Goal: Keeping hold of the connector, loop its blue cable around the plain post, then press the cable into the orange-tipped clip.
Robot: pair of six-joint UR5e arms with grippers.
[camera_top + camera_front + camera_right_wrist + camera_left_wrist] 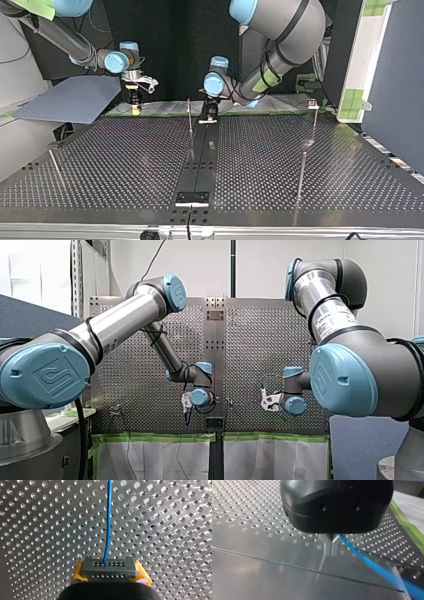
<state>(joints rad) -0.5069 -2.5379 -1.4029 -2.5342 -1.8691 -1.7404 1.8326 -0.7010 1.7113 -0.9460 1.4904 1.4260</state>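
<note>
Yellow pads (78, 571) of my right gripper (109, 573) clamp the dark grey multi-hole connector (109, 567), wrist bent down over the perforated metal table (50, 530), blue cable (108, 517) running ahead; my left gripper (331, 547), low at the table, pinches that cable between closed metal fingers (327, 547).

UR logo on left arm's cap (47, 375); blurred numerals (270, 535) on table (249, 555).

Perforated table (125, 165); grey sheet (75, 100), perhaps foam
</note>
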